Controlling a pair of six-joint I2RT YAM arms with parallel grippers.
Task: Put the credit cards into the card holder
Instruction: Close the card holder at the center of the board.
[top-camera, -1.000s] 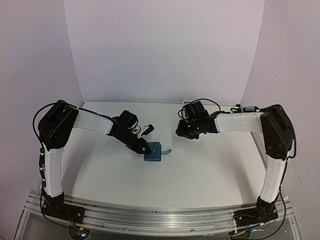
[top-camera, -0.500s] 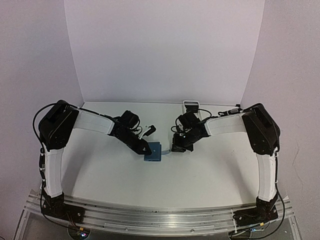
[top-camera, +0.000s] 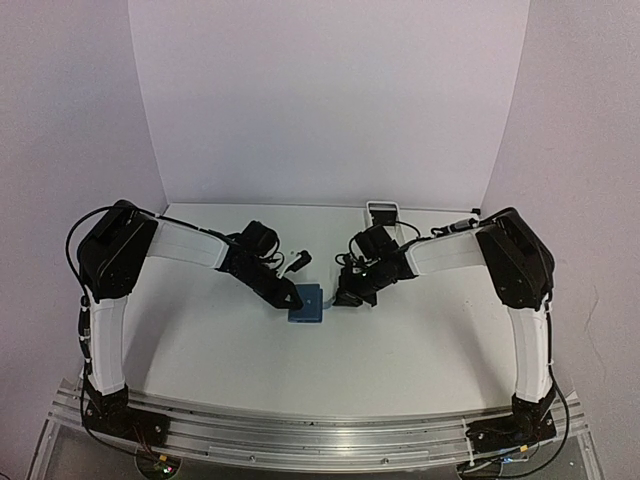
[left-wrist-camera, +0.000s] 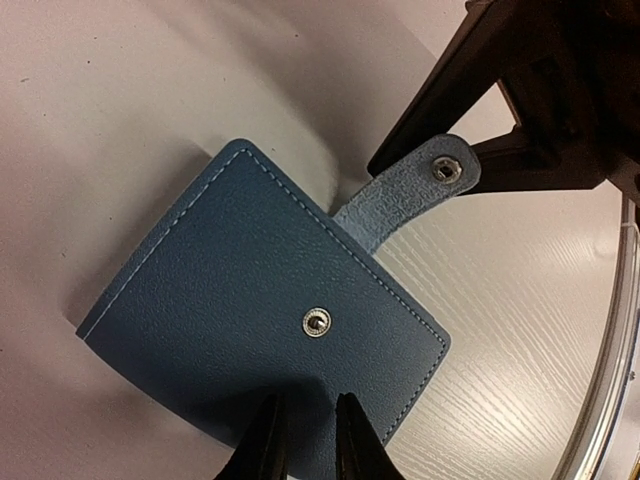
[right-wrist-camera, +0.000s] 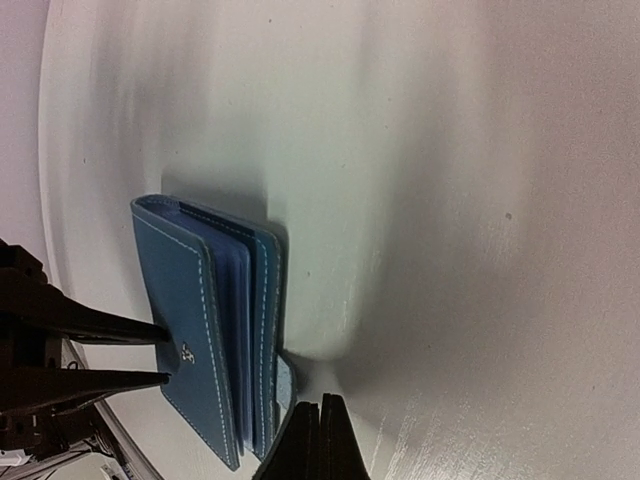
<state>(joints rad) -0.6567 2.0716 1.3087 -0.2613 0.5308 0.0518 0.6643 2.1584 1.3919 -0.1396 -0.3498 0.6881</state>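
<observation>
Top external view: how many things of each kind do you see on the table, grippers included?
Small blue folding wallet with a snap strap: 1
Long white rectangular tray: 1
Black two-finger grippers: 2 (left gripper, right gripper)
Total: 4

Folded blue card holder (right-wrist-camera: 190, 330) beside pinched fingers (right-wrist-camera: 330, 445)

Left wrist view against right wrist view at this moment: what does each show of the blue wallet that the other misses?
Only the left wrist view shows the card holder with its outer cover face-on and the strap unsnapped, its snap end reaching toward the right gripper. Only the right wrist view shows the card holder edge-on, slightly parted, with lighter blue leaves inside. Both show the stud on the cover and the left gripper, its tips just short of that stud. Neither shows a card.
</observation>
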